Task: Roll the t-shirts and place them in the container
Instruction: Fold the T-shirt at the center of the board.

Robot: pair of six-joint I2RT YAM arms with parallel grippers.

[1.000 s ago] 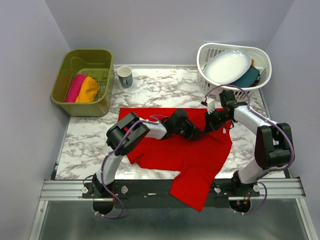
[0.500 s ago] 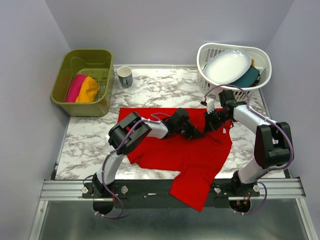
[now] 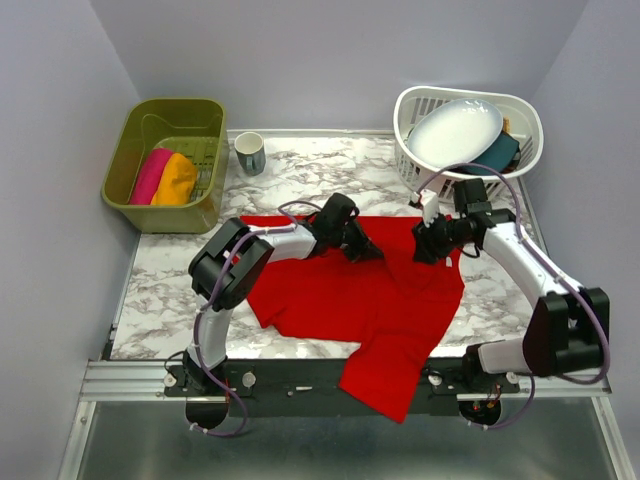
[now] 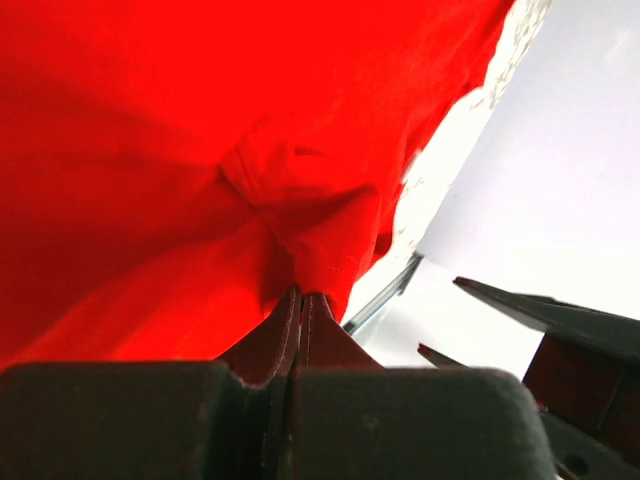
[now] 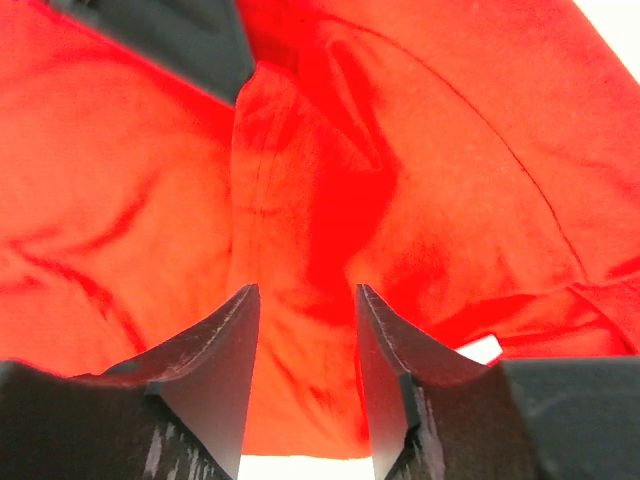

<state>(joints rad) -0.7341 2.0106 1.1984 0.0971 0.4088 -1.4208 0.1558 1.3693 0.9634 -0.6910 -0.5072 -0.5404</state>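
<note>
A large red t-shirt [image 3: 375,300] lies spread on the marble table, its lower part hanging over the near edge. My left gripper [image 3: 370,252] rests on the shirt's upper middle. In the left wrist view its jaws are shut on a pinched fold of the red t-shirt [image 4: 300,200]. My right gripper [image 3: 423,248] hovers just to the right of it, near the shirt's upper right. In the right wrist view its fingers [image 5: 225,350] stand apart over the red t-shirt [image 5: 450,200] with nothing between them. A magenta t-shirt [image 3: 150,175] and an orange t-shirt [image 3: 176,180] lie rolled in the green bin.
The green bin [image 3: 180,103] stands at the back left, with a cup [image 3: 249,153] beside it. At the back right a white basket [image 3: 530,115] holds a white oval plate [image 3: 455,132] and something teal. Grey walls close in on both sides.
My left gripper closed on the red cloth and drew back toward the left. My right gripper opened, let go of the cloth and shifted slightly back.
</note>
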